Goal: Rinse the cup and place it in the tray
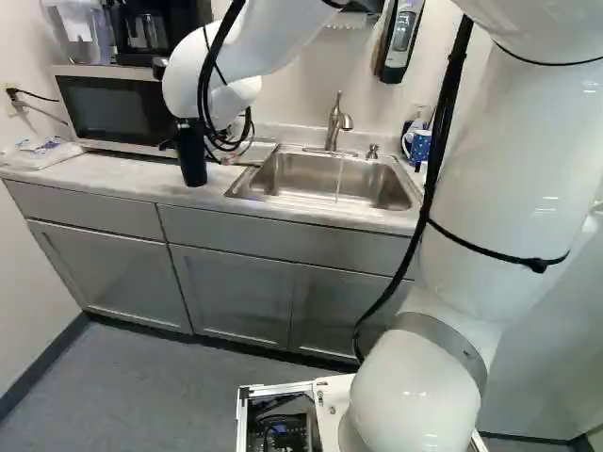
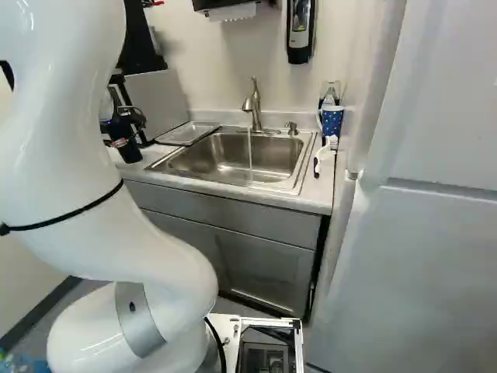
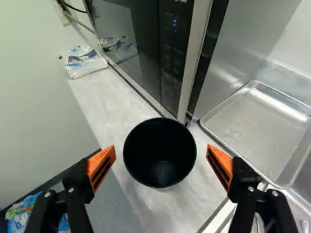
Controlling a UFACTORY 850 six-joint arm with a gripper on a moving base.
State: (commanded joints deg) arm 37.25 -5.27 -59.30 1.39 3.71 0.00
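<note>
Kitchenette, prob. in an office or similar workplace. Along the wall runs a bench (image 1: 122, 179) w/ grey cabinets (image 1: 231, 292) below, incl. a set-in s/s sink (image 2: 268, 165) & its faucet (image 2: 254, 105), water running. Microwave (image 1: 118, 108) at the left of the left base view, coffee maker (image 1: 146, 30) on top. Wall-mtd. soap disp. (image 2: 300, 31) & paper-towel disp. (image 2: 213, 4) suggest a shared rm. rather than a home.
</note>
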